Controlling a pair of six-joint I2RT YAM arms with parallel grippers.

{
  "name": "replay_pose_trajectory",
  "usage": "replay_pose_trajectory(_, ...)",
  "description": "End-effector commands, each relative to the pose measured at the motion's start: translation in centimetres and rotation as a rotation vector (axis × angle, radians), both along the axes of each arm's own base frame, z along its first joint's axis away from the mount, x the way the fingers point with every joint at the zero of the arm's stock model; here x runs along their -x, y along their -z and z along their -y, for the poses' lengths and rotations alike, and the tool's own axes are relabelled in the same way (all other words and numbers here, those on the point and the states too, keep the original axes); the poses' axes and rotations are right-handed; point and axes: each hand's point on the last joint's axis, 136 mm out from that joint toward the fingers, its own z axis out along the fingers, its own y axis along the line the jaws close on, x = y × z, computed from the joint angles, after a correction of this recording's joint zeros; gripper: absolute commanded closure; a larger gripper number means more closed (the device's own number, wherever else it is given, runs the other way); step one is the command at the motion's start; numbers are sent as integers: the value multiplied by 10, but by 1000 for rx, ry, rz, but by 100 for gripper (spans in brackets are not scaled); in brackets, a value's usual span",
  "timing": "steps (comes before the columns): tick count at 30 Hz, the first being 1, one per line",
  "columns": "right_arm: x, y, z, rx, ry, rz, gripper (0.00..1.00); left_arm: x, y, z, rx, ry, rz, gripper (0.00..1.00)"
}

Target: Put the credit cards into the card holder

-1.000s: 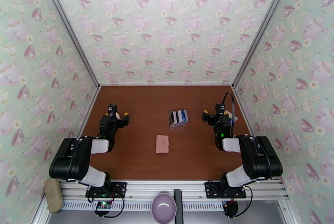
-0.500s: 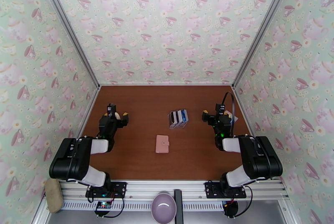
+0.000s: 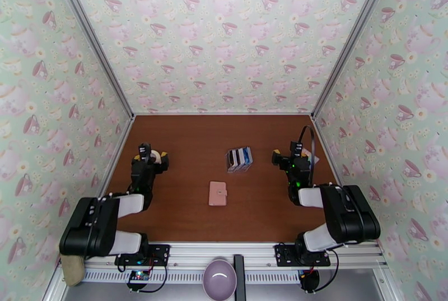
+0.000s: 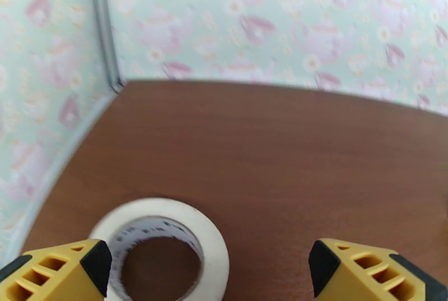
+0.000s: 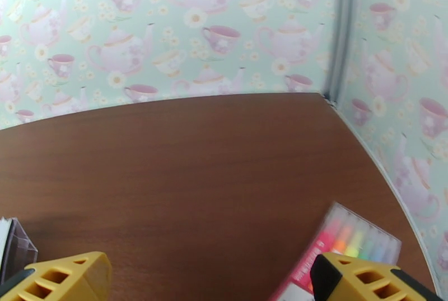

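A robot test cell, not a home: teapot-and-teacup wallpaper panels [image 3: 224, 33] fill the upper frame, joined by bare aluminium struts [image 3: 93, 38] at the corners. They box in a brown wood-grain table [image 3: 185, 212]. Along the bottom edge, two black-and-white arms [image 3: 98, 223] are bolted to a slotted metal rail [image 3: 224, 249], with wiring and a lit circuit board [image 3: 140, 275] at lower left.
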Motion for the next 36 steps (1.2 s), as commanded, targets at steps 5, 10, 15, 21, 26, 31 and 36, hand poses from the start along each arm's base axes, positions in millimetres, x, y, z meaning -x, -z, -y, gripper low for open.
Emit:
replay_pose_trajectory(5, 33, -62, 54, -138, 388, 25, 0, 30, -55, 1, 37, -161, 63, 0)
replay_pose_trajectory(10, 56, -78, 53, -325, 504, -78, 0, 44, -67, 35, 225, -74, 29, 0)
replay_pose_trajectory(15, 79, -107, 15, -303, 336, -42, 0, 54, -57, 98, 340, 169, -66, 0)
replay_pose_trajectory(21, 105, -103, -45, -142, 159, -186, 0, 78, -35, 148, 313, 381, -247, 0)
replay_pose_trajectory(26, 127, -82, -106, -93, 18, -291, 0, 101, -8, 161, 363, 439, -361, 6)
replay_pose_trajectory(31, 146, -57, -178, -19, -115, -386, 0, 119, 28, 173, 379, 455, -515, 16)
replay_pose_trajectory(36, 154, -31, -236, -66, -234, -492, 7, 136, 62, 189, 424, 492, -638, 30)
